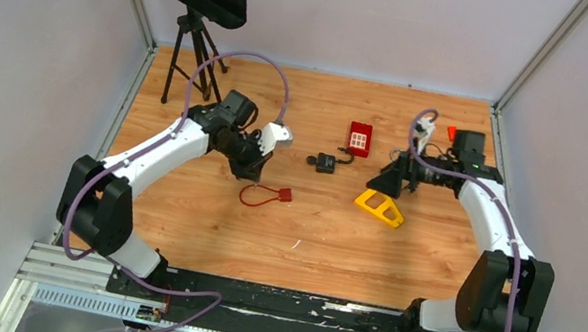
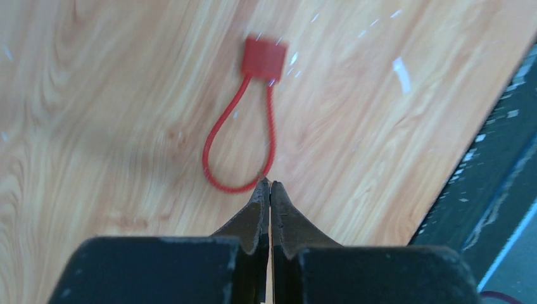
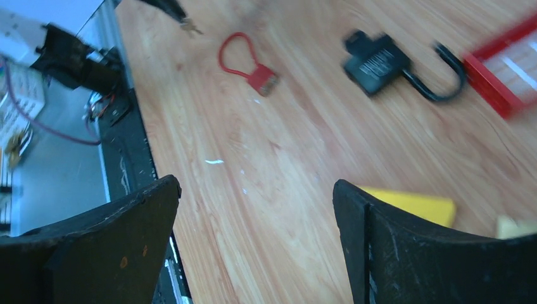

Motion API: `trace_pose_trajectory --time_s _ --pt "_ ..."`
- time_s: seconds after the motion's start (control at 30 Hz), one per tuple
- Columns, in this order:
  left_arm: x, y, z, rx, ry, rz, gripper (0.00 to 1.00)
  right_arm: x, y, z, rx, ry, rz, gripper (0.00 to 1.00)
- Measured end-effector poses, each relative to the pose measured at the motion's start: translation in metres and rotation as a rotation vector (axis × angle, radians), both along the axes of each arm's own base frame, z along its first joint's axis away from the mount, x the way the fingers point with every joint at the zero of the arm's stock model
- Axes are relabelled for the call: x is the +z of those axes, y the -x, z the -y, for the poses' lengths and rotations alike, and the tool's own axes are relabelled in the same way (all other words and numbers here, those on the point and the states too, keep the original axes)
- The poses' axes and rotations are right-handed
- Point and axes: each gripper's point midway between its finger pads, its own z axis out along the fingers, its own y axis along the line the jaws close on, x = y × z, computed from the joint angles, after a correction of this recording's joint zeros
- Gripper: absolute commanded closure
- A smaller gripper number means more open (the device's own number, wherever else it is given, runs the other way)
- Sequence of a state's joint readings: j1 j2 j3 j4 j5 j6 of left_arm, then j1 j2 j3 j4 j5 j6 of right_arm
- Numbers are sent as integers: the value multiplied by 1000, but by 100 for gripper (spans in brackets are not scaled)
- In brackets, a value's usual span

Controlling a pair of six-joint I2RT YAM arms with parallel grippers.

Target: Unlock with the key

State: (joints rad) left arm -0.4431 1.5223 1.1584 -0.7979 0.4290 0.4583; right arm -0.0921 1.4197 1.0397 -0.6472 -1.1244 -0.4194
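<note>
My left tool [image 1: 249, 171] has its two fingers pressed together, and a small brass-coloured key [image 3: 190, 26] pokes out from between the tips. It shows only from the right wrist camera, and it is small and blurred there. From my left wrist camera the key is no more than a thin pale sliver in the seam between the fingers [image 2: 256, 212]. The left tool sits well above the left half of the tabletop [image 1: 197, 231], with its tips over the rounded end of a red cable loop [image 1: 262, 195]. The tips do not touch the cable. The loop lies flat, and its square red tag is at the end farthest from the tool.

The padlock [image 1: 325, 163] is black and lies flat near the middle of the tabletop, well apart from my left tool and the key. Its shackle curves towards a red box [image 1: 359, 138] just behind it. I cannot tell whether the shackle is hooked into the box.

My right tool [image 1: 389, 183] has its fingers wide apart with nothing between them. It sits over the right side, just beside the padlock and directly above a yellow wedge [image 1: 381, 207] on the wood.
</note>
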Motion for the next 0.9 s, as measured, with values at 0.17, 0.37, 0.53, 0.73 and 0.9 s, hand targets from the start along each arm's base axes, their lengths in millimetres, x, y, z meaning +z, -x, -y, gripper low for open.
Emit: trace_pose_trajectory --time_s 0.17,0.37,0.53,0.73,0.9 --pt "55 4 44 -94 285 48 100 28 22 -78 277 -8 150 10" --pt "110 2 85 -129 579 44 100 45 41 -131 447 -41 292 11" --pt "153 14 115 -194 754 24 100 49 61 -158 543 -47 347 22" --pt "173 40 138 -281 835 -14 100 54 70 -169 588 -46 398 43" --pt "167 43 139 -272 842 -43 100 54 71 -168 593 -28 430 49"
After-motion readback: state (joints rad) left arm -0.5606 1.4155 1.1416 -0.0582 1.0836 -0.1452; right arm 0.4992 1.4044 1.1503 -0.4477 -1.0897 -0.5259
